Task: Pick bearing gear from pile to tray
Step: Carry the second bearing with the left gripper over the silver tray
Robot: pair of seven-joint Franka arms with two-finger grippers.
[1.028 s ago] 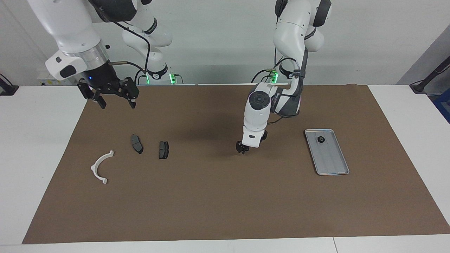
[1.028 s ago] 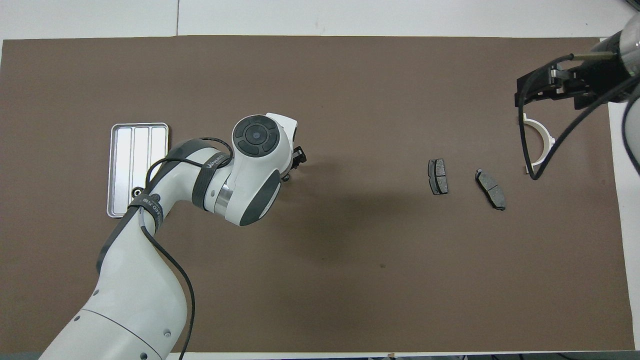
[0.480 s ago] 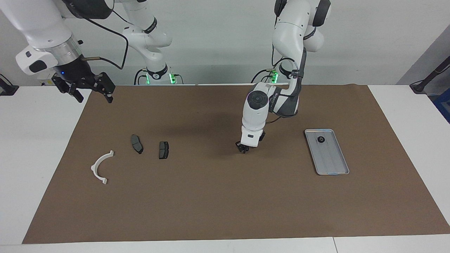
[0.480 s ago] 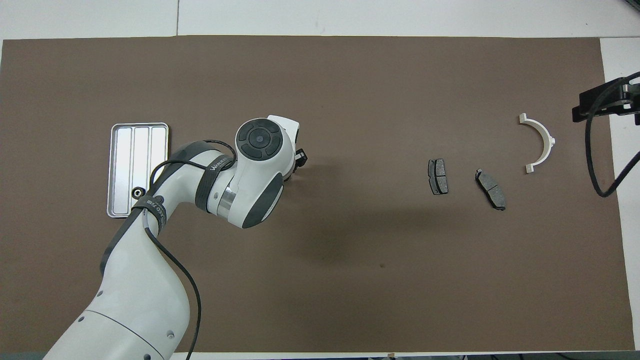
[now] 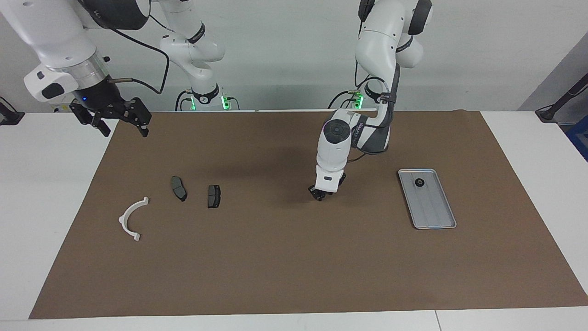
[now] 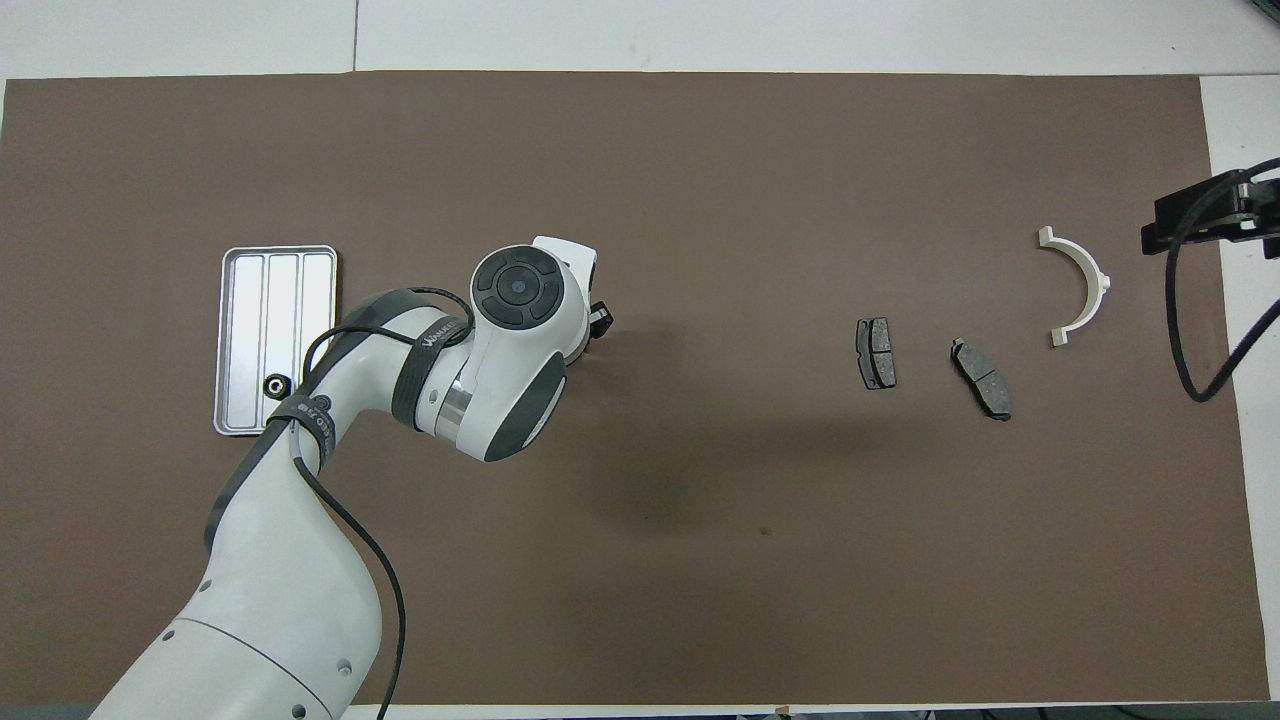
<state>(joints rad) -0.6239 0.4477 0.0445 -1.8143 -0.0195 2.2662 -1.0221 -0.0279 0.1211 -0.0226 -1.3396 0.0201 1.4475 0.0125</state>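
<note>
My left gripper (image 5: 320, 194) is down at the brown mat near its middle, pointing straight down; the white wrist hides its tip in the overhead view (image 6: 594, 330), and what is at the tip cannot be made out. The silver tray (image 5: 434, 209) (image 6: 300, 290) lies toward the left arm's end, with one small black round bearing gear (image 5: 419, 182) (image 6: 273, 384) midway across its end nearest the robots. The pile is spread toward the right arm's end: a white half-ring bracket (image 5: 132, 218) (image 6: 1078, 285) and two dark brake pads (image 5: 178, 188) (image 5: 213, 196). My right gripper (image 5: 121, 124) (image 6: 1200, 215) hangs open over the mat's edge there.
The brown mat (image 5: 285, 257) covers most of the white table (image 5: 50, 184). The pads (image 6: 876, 353) (image 6: 981, 378) lie side by side, between the bracket and the left gripper. A black cable (image 6: 1195, 330) loops down from the right arm.
The right gripper has swung away from above the bracket to the mat's edge, uncovering the bracket in the overhead view. The left gripper has stayed low at the same spot.
</note>
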